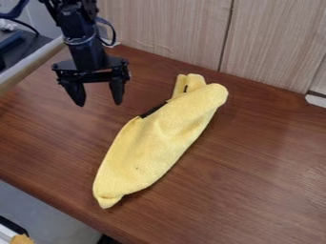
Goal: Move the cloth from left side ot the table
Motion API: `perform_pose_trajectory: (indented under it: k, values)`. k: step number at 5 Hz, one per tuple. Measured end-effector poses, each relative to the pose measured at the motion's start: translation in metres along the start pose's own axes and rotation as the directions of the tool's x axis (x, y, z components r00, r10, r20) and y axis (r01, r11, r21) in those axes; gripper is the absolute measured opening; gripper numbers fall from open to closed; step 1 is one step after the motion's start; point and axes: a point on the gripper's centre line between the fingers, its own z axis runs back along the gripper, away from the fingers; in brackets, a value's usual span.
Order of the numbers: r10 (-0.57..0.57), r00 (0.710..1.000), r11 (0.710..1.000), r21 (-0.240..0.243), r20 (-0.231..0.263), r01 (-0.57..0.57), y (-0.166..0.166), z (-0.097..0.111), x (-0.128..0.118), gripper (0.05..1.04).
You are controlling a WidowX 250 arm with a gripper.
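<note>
The black two-finger pincer [98, 104] hung at the upper left of the view, its fingers pointing down and spread well apart, with brown wood showing between them. It was over the reddish-brown wood-grain tabletop [261, 186], to the upper left of the long, soft yellow cloth [159, 138] and apart from it. The cloth lay loosely folded on the middle of the tabletop, stretched on a slant from a narrow, tucked tip at the lower left, near the front edge, to a thick, rounded end at the upper right. A smaller folded piece of it stuck out beside that upper end, towards the back. A dark strip showed along part of its upper left side, and a tiny dark spot marked its lower half. Pale wood-grain panels [274, 43] stood upright along the back of the tabletop, divided by a dark vertical seam. A small white piece [316, 100] sat at the foot of the panels by the right edge. A dark, thin cable [113, 34] curved beside the black arm [83, 40].
</note>
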Motion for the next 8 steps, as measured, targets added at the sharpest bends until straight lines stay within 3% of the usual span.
perform_pose_trajectory:
  k: [1,2,3,4,5,6,7,8]
  values:
    - [0.002,0.999,1.0,0.004,-0.037,-0.002,-0.001,-0.009,-0.006,1.0]
    - [-0.107,0.992,0.994,0.007,-0.072,0.108,-0.037,-0.008,-0.018,1.0]
    - [-0.149,0.988,0.989,-0.002,-0.038,0.149,-0.062,0.006,-0.021,1.0]
    - [-0.184,0.982,0.982,-0.059,-0.03,0.182,-0.085,0.009,-0.024,1.0]
    - [-0.198,0.98,0.973,-0.118,0.008,0.198,-0.102,0.016,-0.014,1.0]
    - [-0.215,0.977,0.97,-0.116,-0.011,0.212,-0.11,-0.009,-0.015,1.0]
    - [-0.234,0.972,0.968,-0.088,0.003,0.233,-0.121,-0.028,-0.016,1.0]
    - [-0.261,0.965,0.964,-0.058,-0.013,0.26,-0.127,-0.047,-0.022,1.0]
